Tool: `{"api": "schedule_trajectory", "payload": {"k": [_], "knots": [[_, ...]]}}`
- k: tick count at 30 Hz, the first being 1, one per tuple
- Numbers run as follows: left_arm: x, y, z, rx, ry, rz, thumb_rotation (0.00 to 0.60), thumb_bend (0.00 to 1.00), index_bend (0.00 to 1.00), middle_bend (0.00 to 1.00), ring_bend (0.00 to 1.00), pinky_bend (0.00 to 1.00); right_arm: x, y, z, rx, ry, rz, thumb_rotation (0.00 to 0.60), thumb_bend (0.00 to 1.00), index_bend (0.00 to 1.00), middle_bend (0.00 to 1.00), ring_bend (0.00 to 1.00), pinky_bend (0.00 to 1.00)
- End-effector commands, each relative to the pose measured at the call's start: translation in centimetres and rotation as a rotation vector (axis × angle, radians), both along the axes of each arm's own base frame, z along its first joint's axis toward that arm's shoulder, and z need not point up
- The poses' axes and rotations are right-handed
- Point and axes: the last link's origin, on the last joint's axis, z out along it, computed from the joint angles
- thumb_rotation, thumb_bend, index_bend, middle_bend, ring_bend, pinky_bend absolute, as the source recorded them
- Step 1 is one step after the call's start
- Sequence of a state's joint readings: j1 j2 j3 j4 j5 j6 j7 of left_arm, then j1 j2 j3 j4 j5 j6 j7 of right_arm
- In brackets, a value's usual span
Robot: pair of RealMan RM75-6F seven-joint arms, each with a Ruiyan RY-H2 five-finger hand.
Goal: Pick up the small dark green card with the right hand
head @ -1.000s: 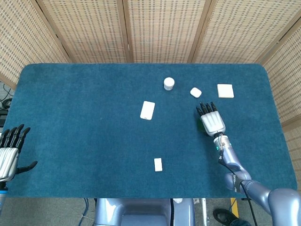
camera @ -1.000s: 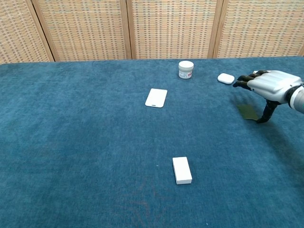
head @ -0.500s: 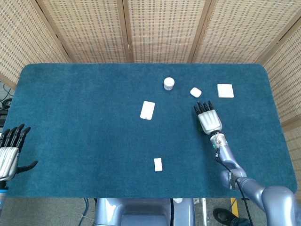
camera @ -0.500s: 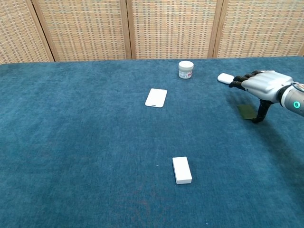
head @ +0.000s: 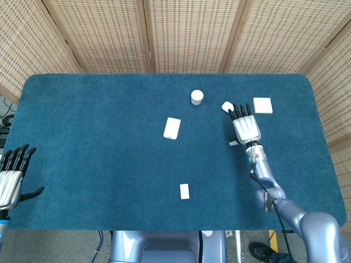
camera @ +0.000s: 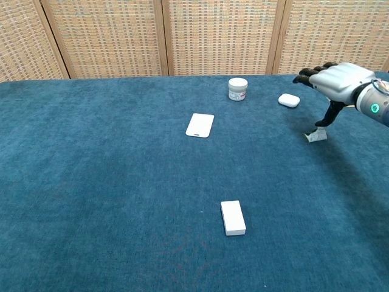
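The right hand (camera: 338, 80) is hovering palm-down, fingers (head: 240, 112) spread, thumb touching the tilted small card (camera: 315, 136) on the blue-carpeted worktop (camera: 109, 182); wicker screens (camera: 103, 36) are standing behind.

Teal-carpeted table (head: 98, 164) before woven rattan wall panels (head: 186, 33) in wooden frames

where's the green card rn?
Far right in the chest view: the green card is tipped up on the cloth under the right robot hand, thumb at its top edge, just front-right of the white earbud case.
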State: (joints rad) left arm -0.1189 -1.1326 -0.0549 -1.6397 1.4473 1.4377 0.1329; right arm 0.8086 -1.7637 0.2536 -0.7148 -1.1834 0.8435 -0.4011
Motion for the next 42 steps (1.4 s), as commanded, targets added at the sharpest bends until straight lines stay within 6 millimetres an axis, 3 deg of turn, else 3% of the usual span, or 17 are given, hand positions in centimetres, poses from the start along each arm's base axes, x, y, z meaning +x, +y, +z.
{"api": "schedule_trajectory", "payload": {"k": [1,6,17,27,42], "knots": [[0.0,0.0,0.1,0.002,-0.001,-0.002,0.6,0.0,0.0,0.0,0.0,0.0,0.5,0.7,0.5,-0.001,-0.052,0.022,0.6,0.26,0.06,0.0,0.0,0.0],[0.0,-0.1,0.1,0.0,-0.002,-0.002,0.6,0.0,0.0,0.0,0.0,0.0,0.8,2.0,0.6,0.033,-0.067,0.039,0.6,0.26,0.07,0.0,0.0,0.0],[0.0,-0.1,0.1,0.0,-0.006,-0.003,0.6,0.0,0.0,0.0,0.0,0.0,0.9,4.2,0.4,0.112,-0.088,0.017,0.6,0.26,0.23,0.0,0.0,0.0],[0.0,-0.1,0.2,0.002,-0.006,-0.002,0.6,0.0,0.0,0.0,0.0,0.0,-0.6,4.3,-1.5,0.148,-0.051,-0.029,0.6,0.26,0.3,0.0,0.0,0.0],[-0.1,0.1,0.1,0.001,-0.003,0.005,0.6,0.0,0.0,0.0,0.0,0.0,-1.8,3.4,-2.2,0.115,-0.024,-0.004,0.6,0.26,0.35,0.0,0.0,0.0]]}}
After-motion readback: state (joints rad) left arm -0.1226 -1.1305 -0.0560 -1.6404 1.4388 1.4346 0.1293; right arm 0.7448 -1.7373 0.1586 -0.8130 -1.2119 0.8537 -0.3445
